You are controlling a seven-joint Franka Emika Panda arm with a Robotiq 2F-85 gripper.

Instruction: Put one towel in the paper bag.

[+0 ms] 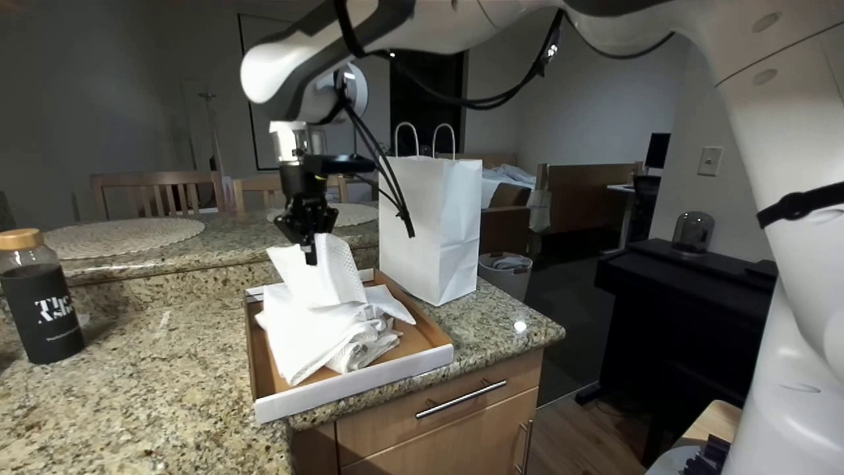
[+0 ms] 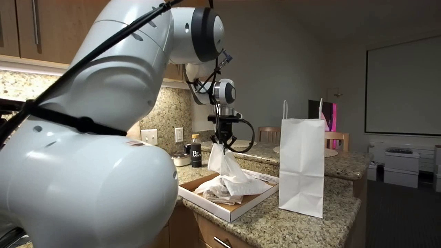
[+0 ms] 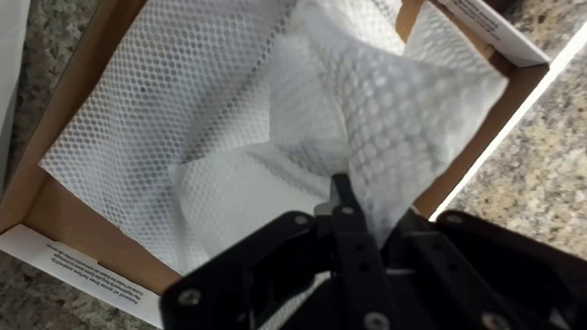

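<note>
My gripper [image 1: 310, 254] is shut on a white textured towel [image 1: 337, 270] and holds a part of it up over the tray; the towel's lower part hangs onto the pile. In the wrist view the towel [image 3: 399, 114] runs between the fingers [image 3: 378, 213]. The gripper [image 2: 224, 147] and raised towel [image 2: 225, 163] also show in an exterior view. More white towels [image 1: 359, 349] lie bunched in the shallow cardboard tray [image 1: 356, 390]; where one towel ends and another begins is unclear. The white paper bag [image 1: 412, 224] stands upright beside the tray, handles up; it also shows here [image 2: 301, 168]. Its inside is hidden.
A dark bottle with a wooden lid [image 1: 41, 303] stands on the granite counter [image 1: 165, 389]. A raised ledge with round placemats [image 1: 125, 236] runs behind the tray. The bag stands near the counter's edge. The tray's rim [image 3: 87, 277] surrounds the towels.
</note>
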